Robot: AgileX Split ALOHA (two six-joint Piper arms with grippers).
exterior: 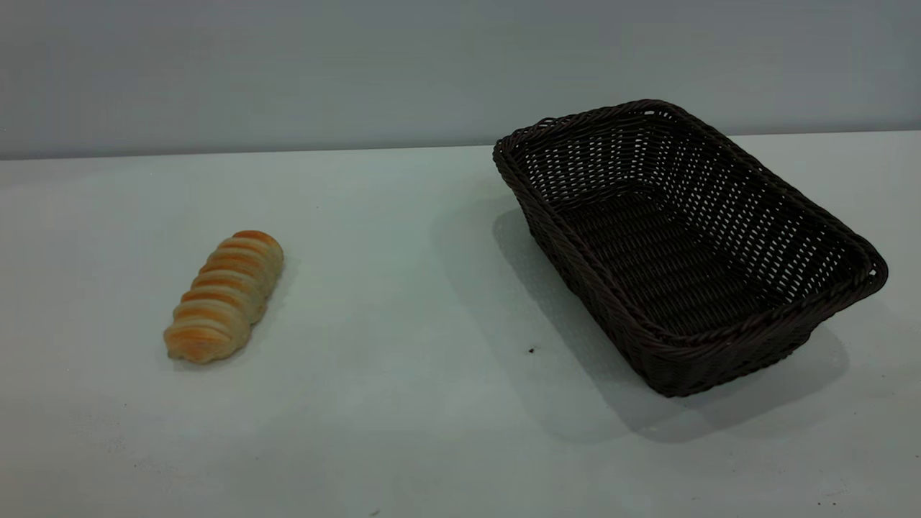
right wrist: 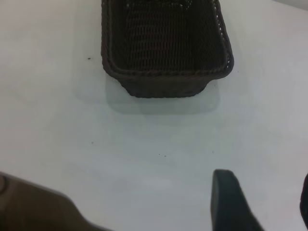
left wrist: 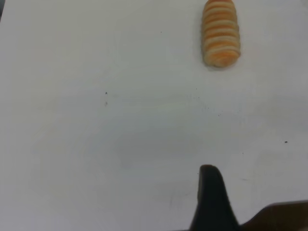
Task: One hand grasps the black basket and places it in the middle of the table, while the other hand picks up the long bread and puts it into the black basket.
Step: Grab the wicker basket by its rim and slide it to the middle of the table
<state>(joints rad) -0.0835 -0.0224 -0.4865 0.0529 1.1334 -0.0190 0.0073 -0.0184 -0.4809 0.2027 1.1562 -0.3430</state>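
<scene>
The basket (exterior: 691, 244) is seen at three o'clock on the tabletop (exterior: 403, 360), the bread (exterior: 224, 295) at nine o'clock. The left hand is open, the right part open; nothing is held.

long bread (exterior: 224, 296) lies at 9 o'clock on table (exterior: 403, 403), long axis running 1 to 7. black basket (exterior: 683, 244) sits at 3 o'clock, upright, well apart. small dark speck (exterior: 531, 350) between, nearer basket.

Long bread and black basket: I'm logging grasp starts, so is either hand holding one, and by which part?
Nothing is held. The long bread and black basket lie untouched on the table.
</scene>
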